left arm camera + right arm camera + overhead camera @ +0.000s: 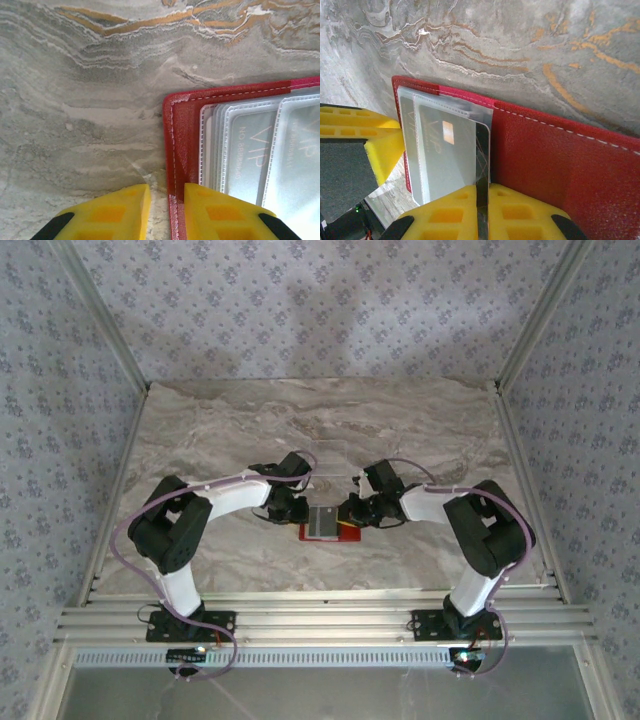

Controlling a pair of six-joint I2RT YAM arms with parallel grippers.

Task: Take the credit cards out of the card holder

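The red card holder (pixel 347 534) lies open on the marble table between both arms. Its clear sleeves (pixel 250 150) hold grey VIP credit cards. My left gripper (pixel 167 192) stands narrowly open astride the holder's left edge (pixel 182 130). One finger rests on the red cover and the other over the bare table. My right gripper (pixel 483 192) is slightly open around the edge of a dark-banded credit card (pixel 482 150). That card sticks partly out of its sleeve beside the red flap (pixel 560 170). From above, the left gripper (pixel 290 512) and the right gripper (pixel 352 512) flank the holder.
The marble table (pixel 200 430) is bordered by metal rails at the sides and front. A faint clear plastic stand (pixel 335 455) sits just behind the grippers. The left gripper's yellow finger (pixel 375 140) shows beside the holder in the right wrist view.
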